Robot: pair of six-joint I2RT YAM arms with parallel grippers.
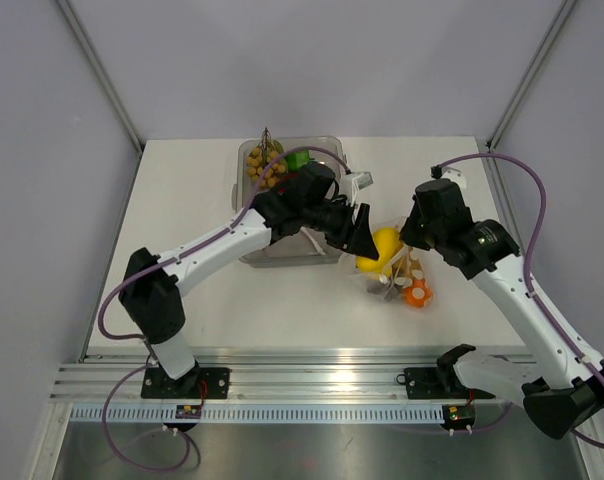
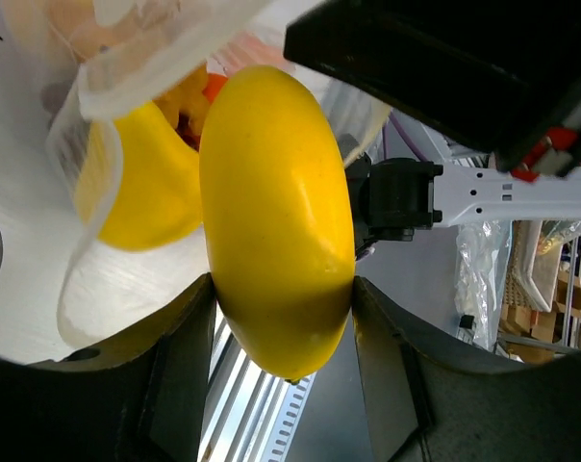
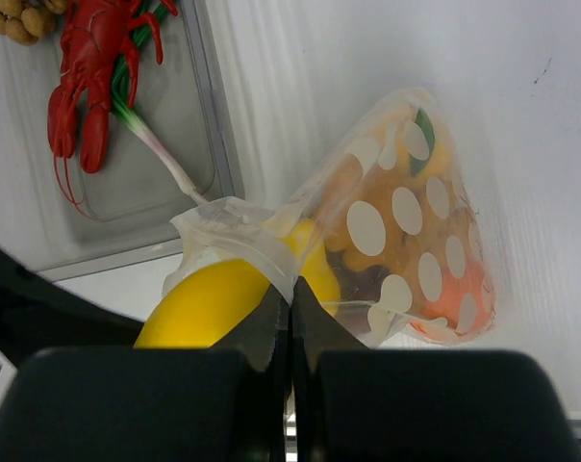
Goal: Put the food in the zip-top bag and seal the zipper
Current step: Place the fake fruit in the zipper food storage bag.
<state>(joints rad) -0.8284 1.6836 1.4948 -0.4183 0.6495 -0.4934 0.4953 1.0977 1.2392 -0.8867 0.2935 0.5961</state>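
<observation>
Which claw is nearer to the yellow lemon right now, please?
Left. The left claw grips the lemon itself, at the mouth of the dotted bag; the right claw sits just beside the fruit, shut on that bag's rim.

A lemon (image 2: 276, 192) is held in the left gripper (image 2: 281, 322) at the mouth of the zip-top bag (image 3: 406, 207), whose rim is pinched by the right gripper (image 3: 290, 294). Other food (image 3: 454, 289) is packed inside the bag. Behind and left, a tray (image 1: 282, 252) is set, with a lobster (image 3: 88, 77) laid in it.
</observation>
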